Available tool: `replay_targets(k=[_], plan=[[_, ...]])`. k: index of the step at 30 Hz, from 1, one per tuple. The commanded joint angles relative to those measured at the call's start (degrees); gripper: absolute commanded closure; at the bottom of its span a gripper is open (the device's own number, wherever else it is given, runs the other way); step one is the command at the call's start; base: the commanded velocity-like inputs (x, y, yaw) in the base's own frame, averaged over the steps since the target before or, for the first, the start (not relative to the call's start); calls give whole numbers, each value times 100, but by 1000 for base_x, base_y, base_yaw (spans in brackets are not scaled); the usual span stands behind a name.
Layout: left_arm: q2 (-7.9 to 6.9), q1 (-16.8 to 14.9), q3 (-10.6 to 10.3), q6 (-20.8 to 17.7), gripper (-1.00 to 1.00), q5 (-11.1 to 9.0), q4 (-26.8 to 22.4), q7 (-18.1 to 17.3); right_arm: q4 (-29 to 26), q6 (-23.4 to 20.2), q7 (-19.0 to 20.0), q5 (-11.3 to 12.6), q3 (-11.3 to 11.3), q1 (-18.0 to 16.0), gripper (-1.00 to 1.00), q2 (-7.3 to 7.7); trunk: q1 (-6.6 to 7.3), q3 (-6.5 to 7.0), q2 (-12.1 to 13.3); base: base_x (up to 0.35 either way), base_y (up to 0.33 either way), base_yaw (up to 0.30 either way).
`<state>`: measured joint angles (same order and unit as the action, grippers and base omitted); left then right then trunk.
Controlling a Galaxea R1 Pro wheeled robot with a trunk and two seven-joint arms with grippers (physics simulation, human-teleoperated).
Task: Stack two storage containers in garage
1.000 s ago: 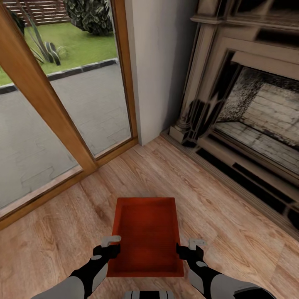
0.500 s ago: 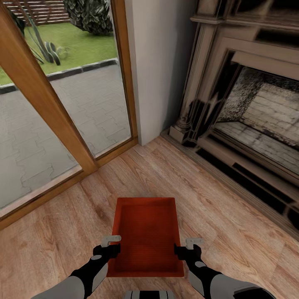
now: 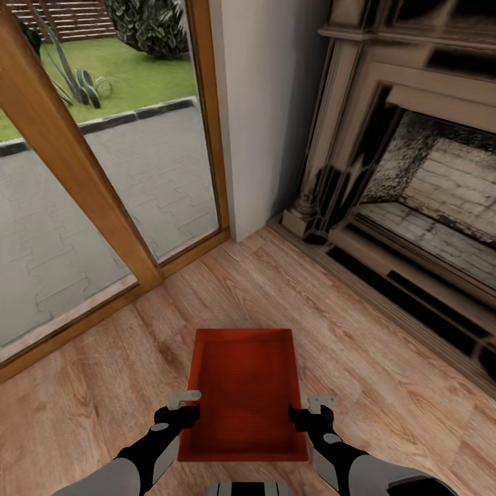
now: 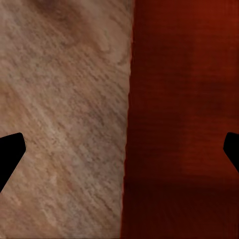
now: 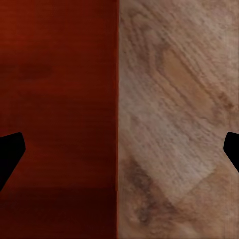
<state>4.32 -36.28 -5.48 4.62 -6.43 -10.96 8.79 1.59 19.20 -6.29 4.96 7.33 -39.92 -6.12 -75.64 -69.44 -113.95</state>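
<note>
**Head view: both arms poised over the sides of one red bin**

Head view shows, at far left, a wood-framed glass door (image 3: pixel 83 179) onto paving, then a pale wall pier (image 3: pixel 265 103). On the wood-plank floor (image 3: pixel 386 365) just ahead of the robot sits one storage container (image 3: pixel 242 393), open side up. The left gripper (image 3: pixel 180 408) stands at its left wall, jaws spread, one finger outside and one over the inside, as the left wrist view confirms. The right gripper (image 3: pixel 313 412) mirrors it on the right wall, also spread wide.

Neither pincer pinches anything yet. My worry: if one side closes before the other, or bites only the thin rim, the bin could tilt or slip on lifting.

At right, the fireplace (image 3: pixel 420 186) and its hearth crowd the turning space.
</note>
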Motion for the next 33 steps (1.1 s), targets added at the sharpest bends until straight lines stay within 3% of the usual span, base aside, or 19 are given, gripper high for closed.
replay_targets(k=[1, 33], plan=[[-1, -3, -50, 22, -100, -61, 6, 26, 17, 31, -13, 52, 49, -7, -100, -3, 0, -3, -1, 35, 59, 0], [4, -2, -67, 18, -100, -54, -21, 26, 17, 31, -74, 128, 12, -7, -100, 1, 0, -3, -1, 2, 3, 0]])
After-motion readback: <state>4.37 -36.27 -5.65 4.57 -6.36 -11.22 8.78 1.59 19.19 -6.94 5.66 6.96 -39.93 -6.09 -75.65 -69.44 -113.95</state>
